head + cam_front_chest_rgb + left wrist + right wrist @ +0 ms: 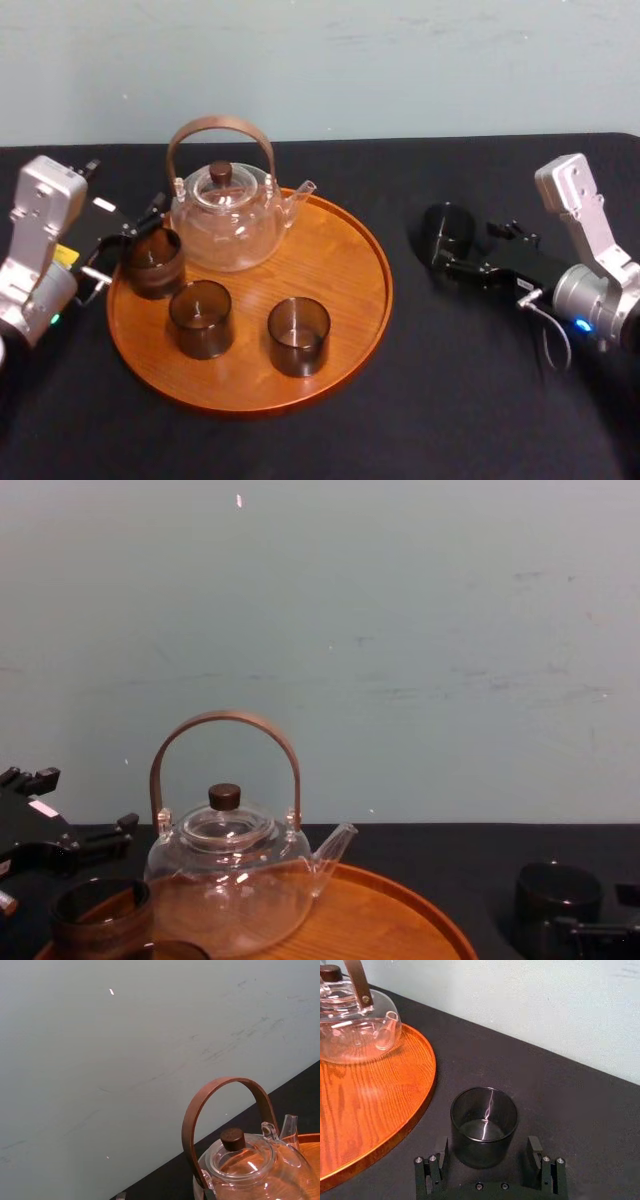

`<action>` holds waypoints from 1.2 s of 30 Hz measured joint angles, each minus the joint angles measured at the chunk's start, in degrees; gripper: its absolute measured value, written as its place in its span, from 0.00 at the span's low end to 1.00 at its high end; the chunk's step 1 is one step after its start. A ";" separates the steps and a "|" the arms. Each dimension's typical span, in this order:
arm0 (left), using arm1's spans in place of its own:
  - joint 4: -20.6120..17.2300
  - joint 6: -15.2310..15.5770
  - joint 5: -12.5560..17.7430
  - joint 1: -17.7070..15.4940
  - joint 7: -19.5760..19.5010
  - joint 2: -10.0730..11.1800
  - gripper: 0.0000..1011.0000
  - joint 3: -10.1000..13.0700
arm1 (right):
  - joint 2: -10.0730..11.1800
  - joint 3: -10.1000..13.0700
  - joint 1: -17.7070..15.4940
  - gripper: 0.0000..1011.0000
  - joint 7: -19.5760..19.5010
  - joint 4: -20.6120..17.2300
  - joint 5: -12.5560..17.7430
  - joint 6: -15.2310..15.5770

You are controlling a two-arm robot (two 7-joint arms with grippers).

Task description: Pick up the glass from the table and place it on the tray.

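Head looks down, chest looks level; both share the tray [340, 270].

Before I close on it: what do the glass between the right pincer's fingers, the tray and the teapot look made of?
Glass at the right pincer: smoked dark glass, it seems; translucent wall, bright glare streak. Tray: probably varnished wood; orange-brown grain lines, soft sheen. Teapot: clear glass body; brown arched handle possibly wood or bamboo.
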 joint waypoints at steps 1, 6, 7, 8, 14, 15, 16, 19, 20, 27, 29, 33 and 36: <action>0.00 0.00 0.00 0.00 0.00 0.00 0.99 0.00 | 0.00 0.00 0.00 0.99 0.00 0.00 0.00 0.00; 0.00 0.00 0.00 0.00 0.00 0.00 0.99 0.00 | -1.32 -0.43 1.80 0.99 0.60 2.36 -1.48 -0.14; 0.00 0.00 0.00 0.00 0.00 0.00 0.99 0.00 | -1.47 -0.49 2.00 0.99 0.69 2.64 -1.65 -0.18; 0.00 0.00 0.00 0.00 0.00 0.00 0.99 0.00 | -1.66 -0.56 2.23 0.99 0.78 2.87 -1.84 -0.22; 0.00 0.00 0.00 0.00 0.00 0.00 0.99 0.00 | -2.76 -0.89 3.57 0.99 1.50 4.48 -3.13 -0.44; 0.00 0.00 0.00 0.00 0.00 0.00 0.99 0.00 | -2.99 -0.95 3.87 0.99 1.63 4.84 -3.40 -0.47; 0.00 0.00 0.00 0.00 0.00 0.00 0.99 0.00 | -2.99 -0.95 3.87 0.99 1.63 4.84 -3.40 -0.47; 0.00 0.00 0.00 0.00 0.00 0.00 0.99 0.00 | -3.60 -1.06 4.57 0.99 1.93 5.70 -4.04 -0.64; 0.00 0.00 0.00 0.00 0.00 0.00 0.99 0.00 | -3.60 -1.06 4.57 0.99 1.93 5.70 -4.04 -0.64; 0.00 0.00 0.00 0.00 0.00 0.00 0.99 0.00 | -4.82 -1.20 5.94 0.99 1.84 7.44 -5.30 -0.87; 0.00 0.00 0.00 0.00 0.00 0.00 0.99 0.00 | -4.97 -1.23 6.07 0.99 1.68 7.57 -5.51 -0.85; 0.00 0.00 0.00 0.00 0.00 0.00 0.99 0.00 | -4.84 -1.21 5.98 0.99 1.69 7.48 -5.48 -0.84; 0.00 0.00 0.00 0.00 0.00 0.00 0.99 0.00 | -4.79 -1.20 5.93 0.99 1.71 7.42 -5.42 -0.83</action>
